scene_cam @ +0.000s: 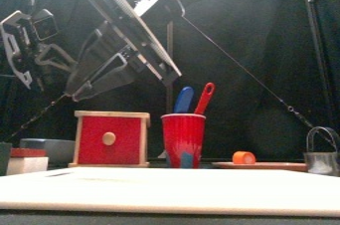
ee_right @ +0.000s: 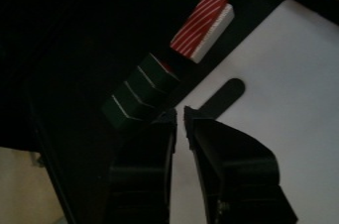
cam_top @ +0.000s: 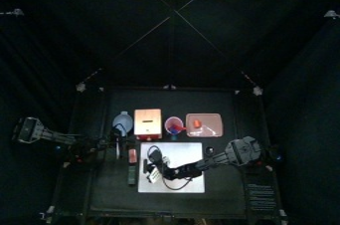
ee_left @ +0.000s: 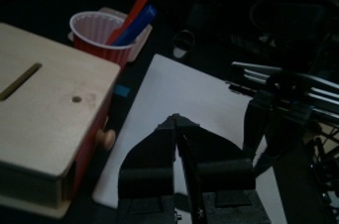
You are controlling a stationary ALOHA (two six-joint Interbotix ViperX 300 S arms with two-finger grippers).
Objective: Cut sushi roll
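No readable writing or brand anywhere; one red cup [scene_cam: 184,139], centre of the front view, holds two utensils, one blue [scene_cam: 184,100] and one red [scene_cam: 205,96]; one wooden box [scene_cam: 110,138] with a red face stands just left of it, slot [ee_left: 20,81] in its top; one plate [scene_cam: 273,165] at lower right carries one orange piece [scene_cam: 244,157].

One white board [cam_top: 188,175] lies on the bench [cam_top: 106,195], lower middle of the top view; two striped blocks lie beside its left edge, one red-white [ee_right: 201,20], one dark [ee_right: 143,87].

Handle slot [ee_right: 223,93]: one, in the board near that left edge.

Right gripper [ee_right: 183,115]: fingers a narrow gap apart, tips at the slot's end; nothing clamped.

Left gripper [ee_left: 179,129]: above the board's left side; fingers' state cannot tell.
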